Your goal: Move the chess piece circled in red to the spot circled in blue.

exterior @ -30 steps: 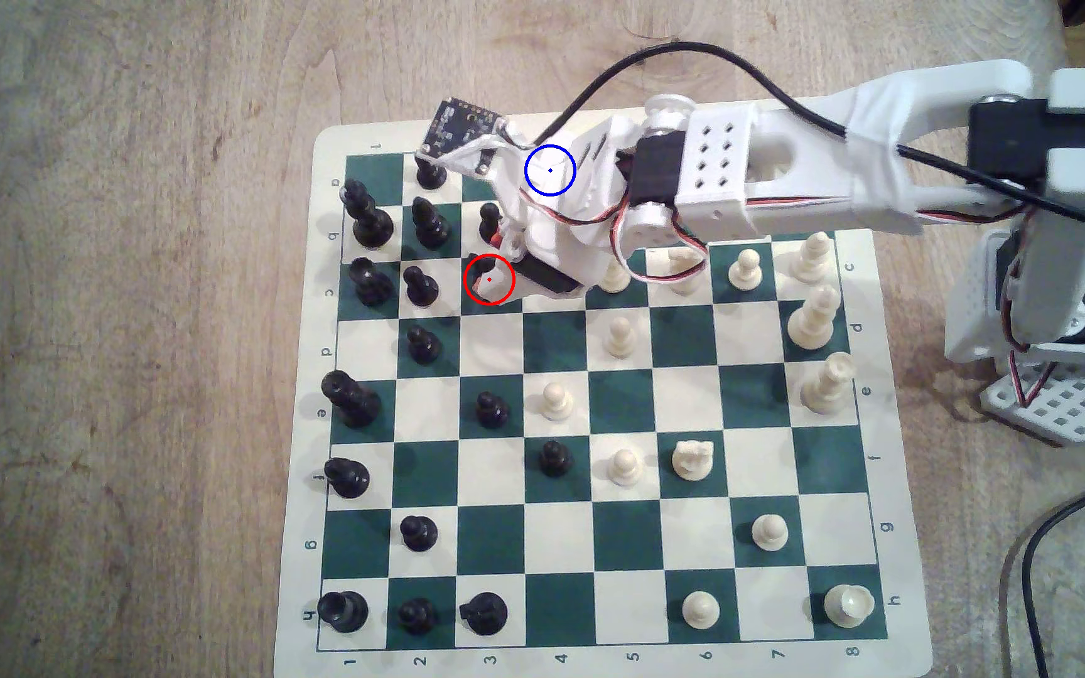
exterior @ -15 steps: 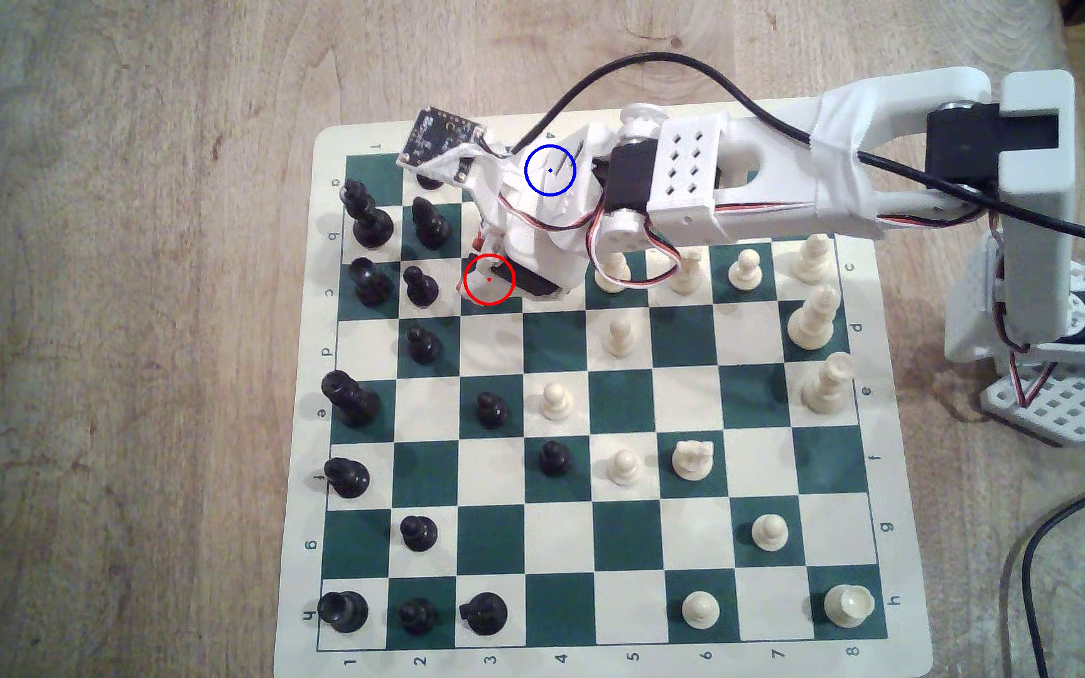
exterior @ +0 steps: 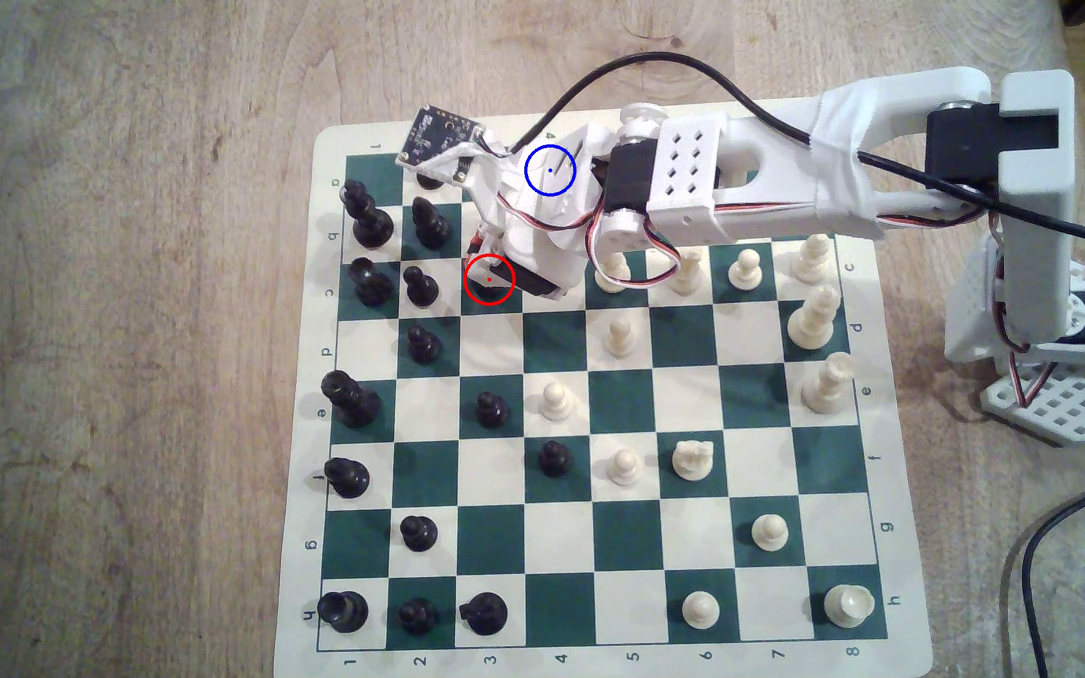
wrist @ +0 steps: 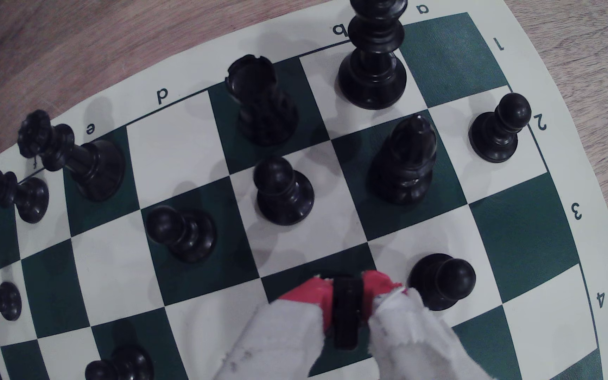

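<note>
The glossy black plastic knight [wrist: 347, 310], narrow between them, stands on its green square, clamped by the red-tipped, cloth-wrapped end effector [wrist: 346, 294].

Warm, even light in the exterior view, soft shadows cast under pieces, wrist view strongly bowed at its edges, slight blur throughout.

Hobby tabletop: wooden table [exterior: 135, 326], chessboard [exterior: 592, 404]

A black pawn [wrist: 441, 279] stands just beside my gripper [wrist: 346, 292]; a second pawn [wrist: 282, 190] and a bishop [wrist: 406, 160] crowd the squares ahead.
</note>
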Tool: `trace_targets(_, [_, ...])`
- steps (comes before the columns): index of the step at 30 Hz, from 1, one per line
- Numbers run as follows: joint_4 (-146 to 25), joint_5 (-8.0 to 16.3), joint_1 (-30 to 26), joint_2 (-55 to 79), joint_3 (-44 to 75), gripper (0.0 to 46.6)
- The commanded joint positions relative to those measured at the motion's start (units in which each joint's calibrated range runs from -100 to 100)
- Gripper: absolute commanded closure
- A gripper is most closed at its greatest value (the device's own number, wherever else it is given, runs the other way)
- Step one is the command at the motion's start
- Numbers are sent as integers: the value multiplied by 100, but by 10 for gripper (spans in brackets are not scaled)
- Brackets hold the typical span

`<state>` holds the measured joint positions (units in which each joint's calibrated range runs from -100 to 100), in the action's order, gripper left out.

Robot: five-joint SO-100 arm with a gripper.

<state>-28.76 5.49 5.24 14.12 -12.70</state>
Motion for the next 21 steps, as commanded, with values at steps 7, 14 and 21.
trace_targets(7, [-80, 20, -121, -1106, 327, 464])
trace_targets(14, [-211, -5, -50, -1896, 100, 464])
trace_targets(21, [-121, -156, 247, -2397, -607, 464])
